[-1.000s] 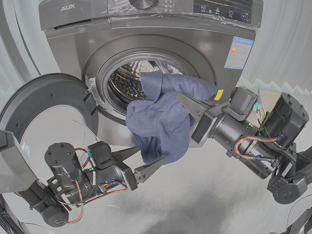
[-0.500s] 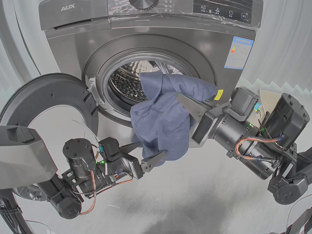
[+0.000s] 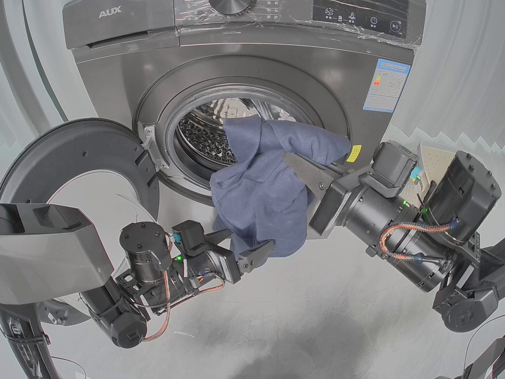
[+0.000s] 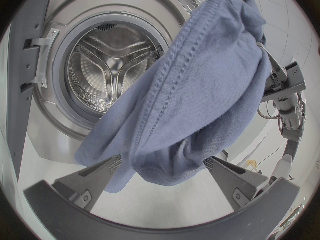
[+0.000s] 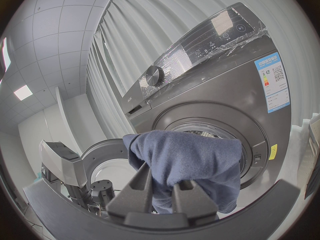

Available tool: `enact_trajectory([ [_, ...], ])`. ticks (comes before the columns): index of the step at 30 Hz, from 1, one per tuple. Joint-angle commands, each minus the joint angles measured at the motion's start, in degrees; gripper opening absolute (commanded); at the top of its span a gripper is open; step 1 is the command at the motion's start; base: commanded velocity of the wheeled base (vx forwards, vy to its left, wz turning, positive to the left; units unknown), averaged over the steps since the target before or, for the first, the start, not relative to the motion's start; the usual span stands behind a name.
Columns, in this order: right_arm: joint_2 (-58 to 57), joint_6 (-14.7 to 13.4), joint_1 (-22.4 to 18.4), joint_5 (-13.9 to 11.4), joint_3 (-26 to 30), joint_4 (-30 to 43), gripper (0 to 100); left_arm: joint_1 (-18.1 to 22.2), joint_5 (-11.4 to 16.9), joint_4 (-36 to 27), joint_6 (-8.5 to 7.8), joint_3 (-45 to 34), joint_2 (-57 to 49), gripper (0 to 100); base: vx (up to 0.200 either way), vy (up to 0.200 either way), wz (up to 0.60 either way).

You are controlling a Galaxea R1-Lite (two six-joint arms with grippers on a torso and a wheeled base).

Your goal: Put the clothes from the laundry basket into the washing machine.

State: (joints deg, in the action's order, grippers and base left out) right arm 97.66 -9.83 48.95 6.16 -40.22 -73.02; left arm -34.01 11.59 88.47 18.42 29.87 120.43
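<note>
Pale curtains (image 3: pixel 463 53) and grey floor (image 3: pixel 315 317) surround the washing machine (image 3: pixel 131 80), whose door (image 3: pixel 79 148) is swung open. The blue garment (image 3: pixel 263 185) hangs before the lower right edge of the drum mouth (image 3: pixel 202 132), clenched by the right gripper (image 5: pixel 165 176). Its hem (image 4: pixel 160 179) is bracketed by the spread left gripper (image 3: pixel 250 240); the hem should be pinched first, then both ends fed deep inside. Compared with earlier, the left gripper has been brought nearer the hem.

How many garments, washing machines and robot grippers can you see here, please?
Dark blue cloth garment: 1
Grey front-loading washing machine: 1
Black robot grippers: 2, left gripper and right gripper
Total: 4
</note>
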Motion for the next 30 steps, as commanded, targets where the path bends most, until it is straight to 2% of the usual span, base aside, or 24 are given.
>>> enact_trajectory([
  [1, -0.1, 0.0, 0.1, 0.0, 0.1, 0.0, 0, -0.2, 0.0, 0.0, 0.04, 2.2, 1.6, 100, 0.0, 0.0, 0.0],
  [6, 0.0, 0.0, 0.1, 0.0, 0.1, 0.0, 0, -0.4, 0.0, 0.0, -0.4, 3.2, 2.2, 100, 0.0, 0.0, 0.0],
  [23, 0.2, 0.0, 0.2, 0.1, 0.1, 0.0, 0, -1.8, -0.2, 0.2, -0.23, 4.3, 2.4, 100, 0.0, 0.0, 0.0],
  [27, 0.2, 0.0, 0.2, 0.1, 0.1, 0.0, 0, -1.7, -1.7, 0.2, -0.23, 5.4, 2.7, 100, 0.0, 0.0, 0.0],
  [28, 0.2, 0.0, 0.2, 0.0, 0.1, -0.1, 0, -1.8, -2.5, 0.2, -0.14, 5.5, 2.7, 0, 0.0, 0.0, 0.0],
  [30, 0.2, -0.1, 0.2, 0.1, 0.1, 0.0, 0, -1.8, -2.6, 0.3, -0.23, 5.3, 2.5, 0, 0.0, 0.0, 0.0],
])
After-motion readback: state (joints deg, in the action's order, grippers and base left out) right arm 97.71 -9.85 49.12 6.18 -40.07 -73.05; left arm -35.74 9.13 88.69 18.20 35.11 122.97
